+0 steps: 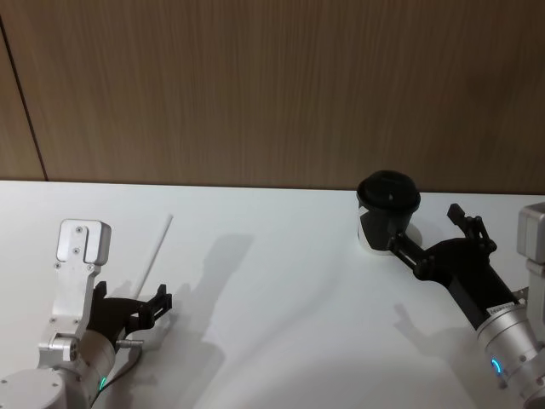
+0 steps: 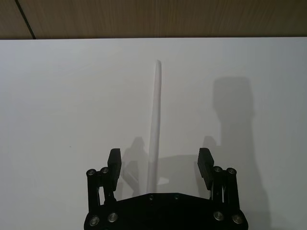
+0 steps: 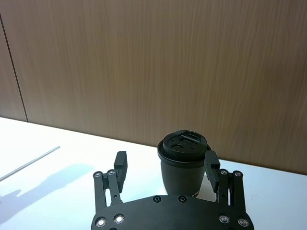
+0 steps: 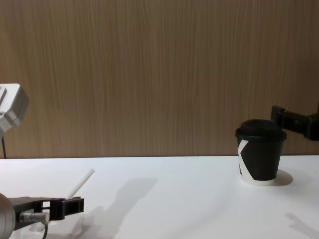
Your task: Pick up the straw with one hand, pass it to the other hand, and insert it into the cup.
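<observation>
The white straw (image 1: pixel 156 254) lies flat on the white table (image 1: pixel 281 324) at the left, also in the chest view (image 4: pixel 79 185). My left gripper (image 2: pixel 159 163) hovers low over the straw's near end, open, one finger on each side of the straw (image 2: pixel 155 115), not touching it; it sits low at the left (image 1: pixel 153 308) (image 4: pixel 75 204). The black lidded cup (image 1: pixel 387 213) stands upright at the back right (image 4: pixel 259 158). My right gripper (image 1: pixel 432 230) is open at lid height just right of the cup, its jaws facing the cup (image 3: pixel 184 165).
A wood-panel wall (image 1: pixel 272 85) rises right behind the table's back edge, close behind the cup. Bare white tabletop lies between the straw and the cup.
</observation>
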Motion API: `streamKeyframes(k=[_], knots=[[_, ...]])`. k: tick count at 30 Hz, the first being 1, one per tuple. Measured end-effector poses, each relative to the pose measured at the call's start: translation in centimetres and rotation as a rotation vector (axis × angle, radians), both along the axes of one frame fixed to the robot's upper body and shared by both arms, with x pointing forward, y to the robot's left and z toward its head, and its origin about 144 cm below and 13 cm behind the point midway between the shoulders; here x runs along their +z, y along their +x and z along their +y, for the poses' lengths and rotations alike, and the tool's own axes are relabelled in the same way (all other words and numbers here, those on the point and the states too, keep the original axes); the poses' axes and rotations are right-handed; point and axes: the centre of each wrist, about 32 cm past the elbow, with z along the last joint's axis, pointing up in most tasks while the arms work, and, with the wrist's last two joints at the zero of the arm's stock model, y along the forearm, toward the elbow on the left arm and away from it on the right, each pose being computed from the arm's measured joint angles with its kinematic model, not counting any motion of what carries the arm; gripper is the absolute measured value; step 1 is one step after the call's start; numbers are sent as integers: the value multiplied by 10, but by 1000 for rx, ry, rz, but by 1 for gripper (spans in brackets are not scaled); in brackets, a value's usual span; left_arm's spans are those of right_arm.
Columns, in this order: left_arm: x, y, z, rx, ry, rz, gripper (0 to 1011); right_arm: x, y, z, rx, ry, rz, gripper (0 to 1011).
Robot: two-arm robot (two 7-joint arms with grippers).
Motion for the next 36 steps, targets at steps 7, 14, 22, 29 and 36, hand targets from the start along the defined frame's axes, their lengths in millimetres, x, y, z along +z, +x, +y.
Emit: streamKeyframes(k=[7,14,22,29,36], knots=[[-3,2,1,8,-41,-10,1003,0,0,0,0,0,0,1001],[-4,4,2,11,-58,-11,1003,0,0,0,0,0,0,1001],[-2,6,2,5,-50,7,1003,0,0,0,0,0,0,1001],[2,8,3,-4,-31,28,1003,0,0,0,0,0,0,1001],[4,9,4,-4,-28,40,1003,0,0,0,0,0,0,1001]])
